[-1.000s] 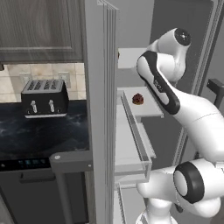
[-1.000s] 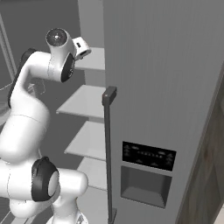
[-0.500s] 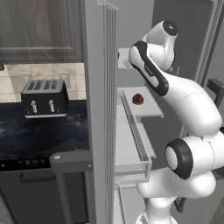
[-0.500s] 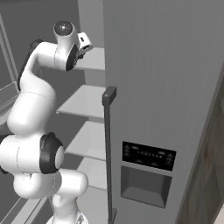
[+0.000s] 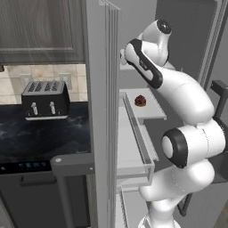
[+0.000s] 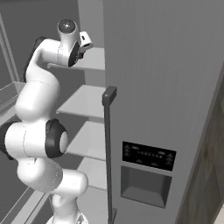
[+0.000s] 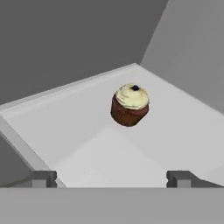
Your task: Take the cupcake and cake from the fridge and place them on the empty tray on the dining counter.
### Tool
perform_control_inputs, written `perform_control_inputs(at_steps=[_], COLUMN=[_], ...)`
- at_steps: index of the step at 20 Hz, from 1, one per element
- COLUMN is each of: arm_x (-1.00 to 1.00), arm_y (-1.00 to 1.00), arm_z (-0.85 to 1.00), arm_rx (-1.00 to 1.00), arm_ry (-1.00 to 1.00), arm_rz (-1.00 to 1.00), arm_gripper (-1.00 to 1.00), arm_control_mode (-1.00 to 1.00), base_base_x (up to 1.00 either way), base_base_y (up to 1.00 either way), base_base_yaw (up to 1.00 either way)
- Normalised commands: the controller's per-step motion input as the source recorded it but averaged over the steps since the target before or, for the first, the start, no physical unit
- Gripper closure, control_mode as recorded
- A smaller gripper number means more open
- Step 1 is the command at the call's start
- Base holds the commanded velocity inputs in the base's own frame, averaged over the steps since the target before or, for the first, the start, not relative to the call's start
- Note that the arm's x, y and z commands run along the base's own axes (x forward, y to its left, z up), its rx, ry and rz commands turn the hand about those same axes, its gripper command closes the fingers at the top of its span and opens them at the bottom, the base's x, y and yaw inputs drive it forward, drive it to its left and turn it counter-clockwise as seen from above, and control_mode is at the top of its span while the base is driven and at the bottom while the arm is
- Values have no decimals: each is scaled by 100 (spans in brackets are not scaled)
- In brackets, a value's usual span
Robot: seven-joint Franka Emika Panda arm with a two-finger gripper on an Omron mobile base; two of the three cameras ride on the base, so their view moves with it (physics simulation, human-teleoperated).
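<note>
Compared with a second ago: arm folded further up and drawn closer to the fridge (image 5: 107,111), elbow now high beside the open door edge, hand raised to the level of the top shelf (image 6: 94,59). Base cameras unmoved; toaster (image 5: 45,99), shelves and door in the same spots. Cake (image 5: 140,100) unchanged on its shelf.

From the left base camera: dark round cake with a reddish top sitting alone on a white middle shelf (image 5: 151,109), to the right of the open door and below the arm's upper link. Toaster on the black worktop (image 5: 40,138) at far left, under a dark wood cabinet (image 5: 40,31). Hand itself hidden behind the arm's upper link.

From the right base camera: hand seen at upper left, reaching in over the top shelf, with the closed grey door (image 6: 162,87), its dark bar handle (image 6: 108,144) and a dispenser panel (image 6: 148,154) to the right. Cake hidden in this view by the arm and shelves.

From the hand camera: cupcake (image 7: 130,104), cream top over a brown wrapper with a small dark dot on top, standing upright on a white shelf (image 7: 87,144) near the far corner where two grey walls meet. Fingers (image 7: 43,178) released and spread wide at the bottom edge, gripper (image 7: 111,179) empty, well short of the cupcake and touching nothing.
</note>
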Motion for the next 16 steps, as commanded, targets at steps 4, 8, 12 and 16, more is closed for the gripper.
perform_control_inputs(at_steps=[4, 8, 12, 16], arm_x=[34, 40, 41, 39], arm_y=[16, 26, 6, 0], arm_z=[-6, -1, -1, 0], arm_rx=[0, 0, 0, 0], arm_ry=[-1, 0, 0, 0], arm_rz=[0, 0, 0, 0], arm_gripper=[-100, -100, -100, -100], arm_control_mode=[-100, -100, -100, -100], base_base_x=[0, 0, 0, 0], base_base_y=[0, 0, 0, 0], base_base_yaw=[0, 0, 0, 0])
